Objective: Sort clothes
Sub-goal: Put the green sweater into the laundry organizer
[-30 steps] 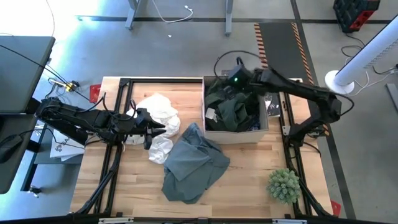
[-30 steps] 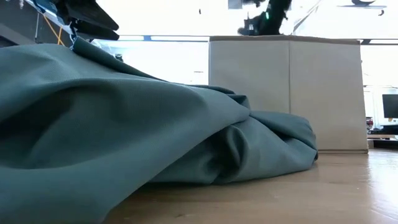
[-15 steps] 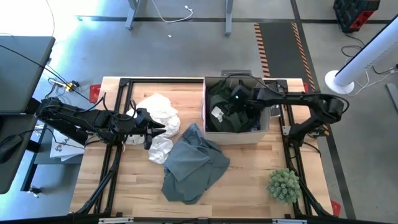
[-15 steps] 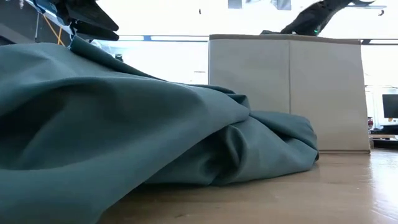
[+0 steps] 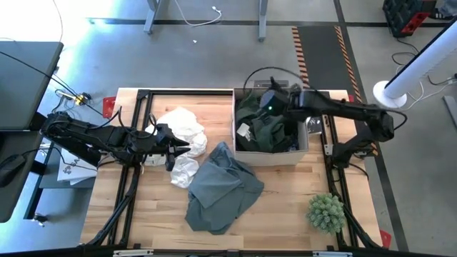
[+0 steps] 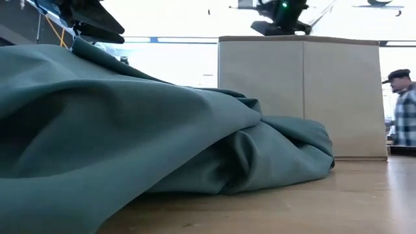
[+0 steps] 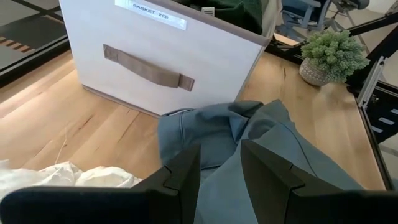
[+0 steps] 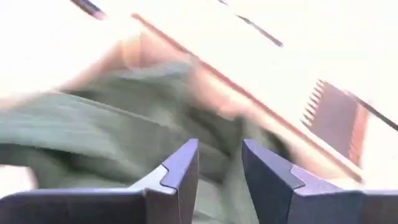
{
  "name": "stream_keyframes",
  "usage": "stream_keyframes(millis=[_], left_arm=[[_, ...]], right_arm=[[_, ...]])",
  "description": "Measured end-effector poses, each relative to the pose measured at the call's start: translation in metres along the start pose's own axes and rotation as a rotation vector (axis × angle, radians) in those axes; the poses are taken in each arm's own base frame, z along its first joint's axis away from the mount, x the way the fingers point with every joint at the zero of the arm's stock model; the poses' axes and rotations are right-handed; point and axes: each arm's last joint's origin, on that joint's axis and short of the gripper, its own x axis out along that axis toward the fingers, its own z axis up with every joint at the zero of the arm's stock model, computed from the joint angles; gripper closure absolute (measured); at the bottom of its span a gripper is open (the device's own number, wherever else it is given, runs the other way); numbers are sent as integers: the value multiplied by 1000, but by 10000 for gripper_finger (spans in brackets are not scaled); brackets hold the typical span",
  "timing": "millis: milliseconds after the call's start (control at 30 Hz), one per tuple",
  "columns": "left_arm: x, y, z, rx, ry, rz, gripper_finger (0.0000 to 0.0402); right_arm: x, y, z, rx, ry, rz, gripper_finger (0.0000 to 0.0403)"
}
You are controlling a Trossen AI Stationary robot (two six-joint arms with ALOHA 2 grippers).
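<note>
Right end effector [image 5: 263, 108] has risen above the box's [image 5: 270, 153] crumpled dark garments [image 5: 265, 130].

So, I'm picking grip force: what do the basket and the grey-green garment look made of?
The basket looks like stiff off-white fabric, matte, with flat walls and a sewn tan strap handle. The grey-green garment looks like soft, matte woven cloth, perhaps cotton: it slumps in loose folds.

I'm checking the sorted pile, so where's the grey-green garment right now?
In the high view the grey-green garment lies crumpled on the table's front middle, just in front of the fabric bin, right of the white garment.
</note>
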Motion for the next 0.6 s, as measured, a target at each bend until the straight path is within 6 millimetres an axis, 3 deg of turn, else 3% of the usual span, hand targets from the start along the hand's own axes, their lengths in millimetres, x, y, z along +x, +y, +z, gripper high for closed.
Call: stream_keyframes(millis=[67, 167, 233, 400, 500, 600], left_arm=[[0, 0, 0, 1, 2, 2, 289], [0, 0, 0, 1, 2, 3, 289], [0, 0, 0, 2, 4, 3, 289], [0, 0, -1, 3, 9, 5, 289], [0, 1, -1, 4, 10, 6, 289], [0, 1, -1, 4, 9, 7, 289]], right_arm=[[7, 15, -2, -19, -62, 100, 281], [35, 33, -13, -21, -107, 306, 281], [60, 39, -28, 19, -105, 380, 281], [125, 36, -85, 162, 45, 349, 281], [139, 29, -95, 210, 70, 375, 281], [131, 24, -83, 208, -1, 363, 281]])
